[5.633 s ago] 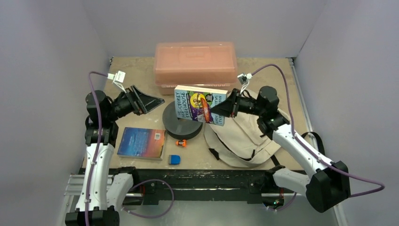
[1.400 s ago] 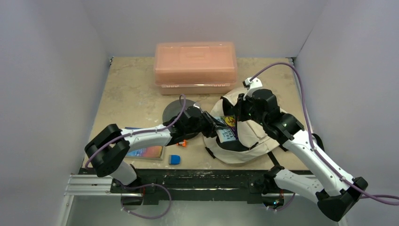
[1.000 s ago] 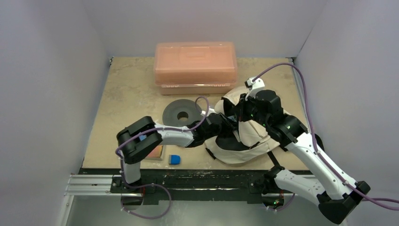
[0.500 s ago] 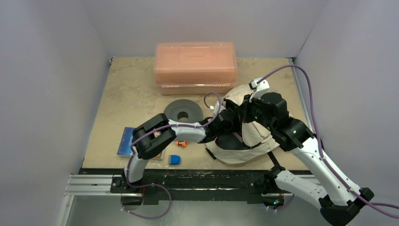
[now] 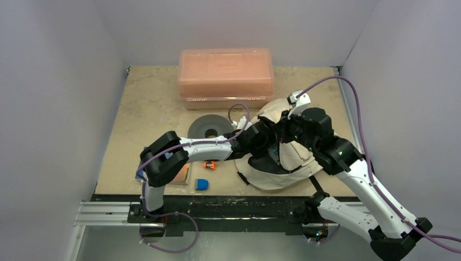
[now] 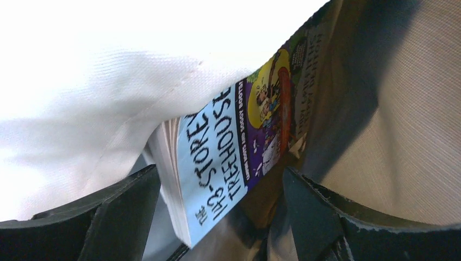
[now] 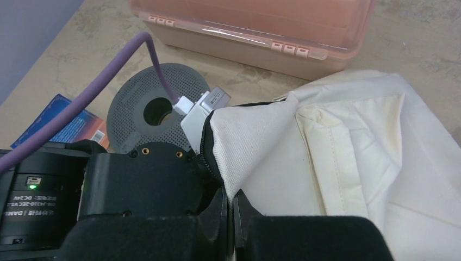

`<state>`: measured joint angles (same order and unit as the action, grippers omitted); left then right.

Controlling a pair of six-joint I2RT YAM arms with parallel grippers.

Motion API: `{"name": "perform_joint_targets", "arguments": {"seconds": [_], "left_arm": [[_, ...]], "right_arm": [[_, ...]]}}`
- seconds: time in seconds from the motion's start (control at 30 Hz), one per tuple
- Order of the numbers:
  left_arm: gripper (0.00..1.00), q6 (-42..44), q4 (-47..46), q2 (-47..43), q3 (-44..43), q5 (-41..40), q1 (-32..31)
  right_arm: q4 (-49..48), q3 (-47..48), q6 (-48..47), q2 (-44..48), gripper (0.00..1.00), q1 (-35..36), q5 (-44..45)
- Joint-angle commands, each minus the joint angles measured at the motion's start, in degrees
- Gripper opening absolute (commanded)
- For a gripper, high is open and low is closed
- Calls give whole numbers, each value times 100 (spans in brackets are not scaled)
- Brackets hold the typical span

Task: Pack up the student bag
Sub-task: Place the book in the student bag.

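The student bag (image 5: pixel 274 175), cream fabric with black straps, lies at the right front of the table. My right gripper (image 7: pixel 232 198) is shut on the zip edge of its cream flap (image 7: pixel 337 141) and holds the mouth raised. My left arm reaches into that mouth, so the left gripper (image 5: pixel 267 142) is mostly hidden from above. Inside, the left gripper (image 6: pixel 217 179) stands open. The Treehouse book (image 6: pixel 239 147) lies between its fingers (image 6: pixel 125 201) against the bag's lining, with a gap on the right side.
A salmon-pink plastic box (image 5: pixel 225 70) stands at the back. A grey disc (image 5: pixel 209 128) lies left of the bag. A blue book (image 5: pixel 184 173) shows partly under the left arm. A small blue block (image 5: pixel 201 184) and an orange item (image 5: pixel 209 165) lie near the front edge.
The left gripper's jaws have spread apart inside the bag and let go of the Treehouse book. The left arm's elbow has shifted slightly left. The right gripper still holds the flap.
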<state>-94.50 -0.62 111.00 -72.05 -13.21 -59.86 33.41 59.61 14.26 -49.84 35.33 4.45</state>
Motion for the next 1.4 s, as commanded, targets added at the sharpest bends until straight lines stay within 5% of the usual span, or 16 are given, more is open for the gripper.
{"name": "perform_joint_targets", "arguments": {"seconds": [0.0,0.13,0.33,0.67,0.8,1.13,1.23,1.37], "left_arm": [[81,333,823,-524,-106,54,40],[81,248,1359,-491,-201,336,29],[80,196,923,-159,-187,444,110],[47,555,486,1033,-1550,628,237],[43,1027,310,987,-1867,457,222],[75,1420,644,108,-1080,1463,321],[93,2041,1317,-529,-860,1531,335],[96,2647,1808,-1364,-450,1678,334]], "right_arm": [[-428,63,-64,98,0,13,-175],[-438,7,-46,43,0,11,-209],[-457,-29,30,-40,0,14,-247],[-554,66,94,-122,0,14,-436],[-557,6,94,-96,0,12,-428],[-432,-112,-8,-28,0,14,81],[-406,-157,10,-17,0,12,326],[-458,-200,86,-38,0,9,327]]}}
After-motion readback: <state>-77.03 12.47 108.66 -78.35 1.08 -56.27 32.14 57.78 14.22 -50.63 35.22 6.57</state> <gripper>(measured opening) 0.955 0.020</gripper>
